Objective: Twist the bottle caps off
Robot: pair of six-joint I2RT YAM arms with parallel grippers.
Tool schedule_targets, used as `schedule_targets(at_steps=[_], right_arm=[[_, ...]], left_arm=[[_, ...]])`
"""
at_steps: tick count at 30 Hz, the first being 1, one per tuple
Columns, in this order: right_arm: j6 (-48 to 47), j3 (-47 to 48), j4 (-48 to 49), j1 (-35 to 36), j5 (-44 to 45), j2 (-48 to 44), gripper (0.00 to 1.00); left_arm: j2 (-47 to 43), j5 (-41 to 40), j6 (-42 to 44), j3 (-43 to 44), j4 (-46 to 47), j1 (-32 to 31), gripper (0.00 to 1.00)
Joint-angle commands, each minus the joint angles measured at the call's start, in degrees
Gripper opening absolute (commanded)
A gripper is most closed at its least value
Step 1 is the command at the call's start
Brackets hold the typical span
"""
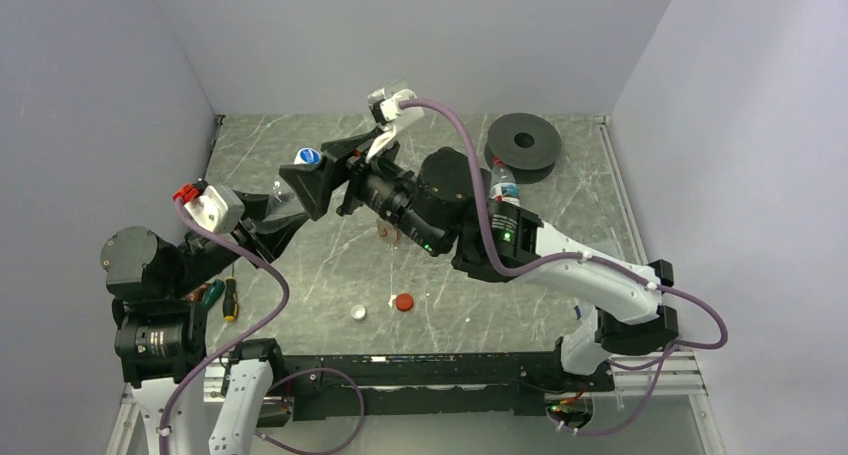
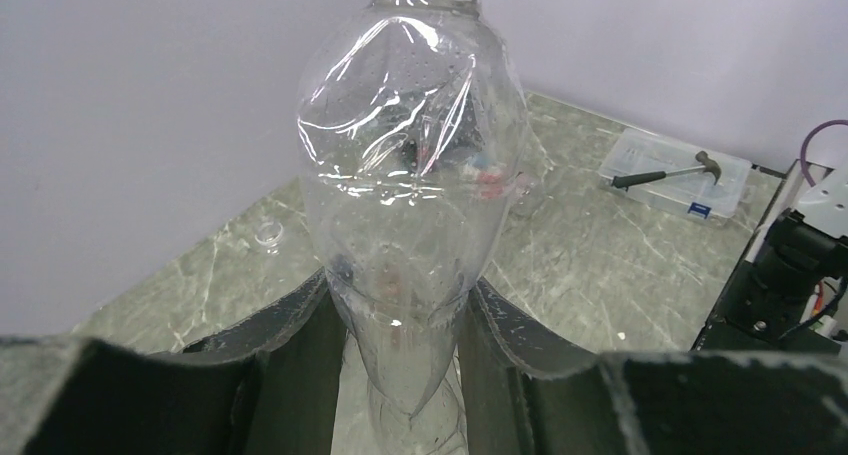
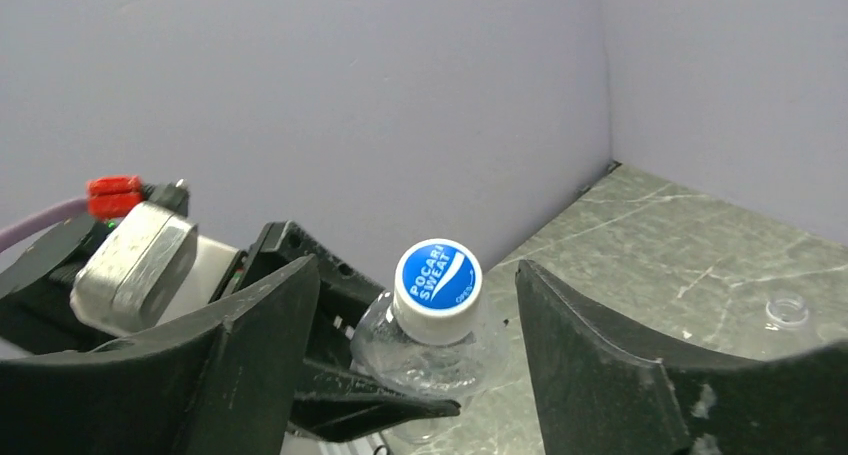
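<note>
My left gripper (image 2: 405, 345) is shut on a clear plastic bottle (image 2: 410, 195) and holds it off the table, tilted; it also shows in the top view (image 1: 268, 218). The bottle's cap (image 3: 437, 290) is white with a blue printed top and sits screwed on the neck (image 1: 307, 156). My right gripper (image 3: 418, 275) is open, one finger on each side of this cap with a gap on both sides; in the top view it (image 1: 322, 173) is right beside the cap. A red cap (image 1: 403, 302) and a white cap (image 1: 358, 313) lie loose on the table.
A red-labelled bottle (image 1: 503, 193) stands behind my right arm, near a black spool (image 1: 525, 140). Screwdrivers (image 1: 226, 297) lie by the left arm. A clear box with a hammer (image 2: 675, 172) sits at the table's edge. A clear ring (image 3: 787, 308) lies on the table.
</note>
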Motion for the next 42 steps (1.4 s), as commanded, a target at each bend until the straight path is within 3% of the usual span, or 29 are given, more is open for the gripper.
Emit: schedule_targets(at_steps=[1, 8, 13, 16, 24, 27, 36, 39, 42], right_arm=[[-1.42, 7.39, -1.96, 0.01, 5.08, 3.30, 0.71], [-1.57, 12.16, -2.95, -0.04, 5.49, 7.03, 0.55], [-0.56, 16.37, -7.61, -0.15, 6.33, 9.77, 0.56], [1.15, 14.93, -7.92, -0.72, 5.81, 9.19, 0.51], [1.24, 11.75, -5.51, -1.95, 2.97, 6.70, 0.02], [-0.18, 9.62, -3.03, -3.74, -5.12, 4.56, 0.00], [1.74, -1.14, 10.51, -13.50, -52.60, -2.44, 0.00], [3.02, -4.79, 16.10, -15.30, -60.73, -3.71, 0.00], [2.54, -7.31, 17.30, -15.84, -61.40, -4.94, 0.00]], left_arm=[[-0.58, -2.14, 3.49, 0.09, -0.82, 0.09, 0.26], [-1.03, -1.41, 3.43, 0.28, -0.77, 0.07, 0.25], [-1.31, -1.93, 3.24, 0.16, -0.27, 0.09, 0.24], [-1.27, -2.20, 2.81, 0.14, 0.24, 0.07, 0.24], [-0.39, -0.61, -0.65, 0.76, 0.84, 0.09, 0.23], [0.09, 3.14, -3.91, 1.21, 1.90, 0.09, 0.22], [1.56, 22.78, -27.70, -1.02, 19.21, 0.04, 0.19], [1.67, 23.51, -32.71, -1.75, 23.62, 0.09, 0.18], [1.64, 22.75, -30.76, -1.04, 21.59, 0.09, 0.17]])
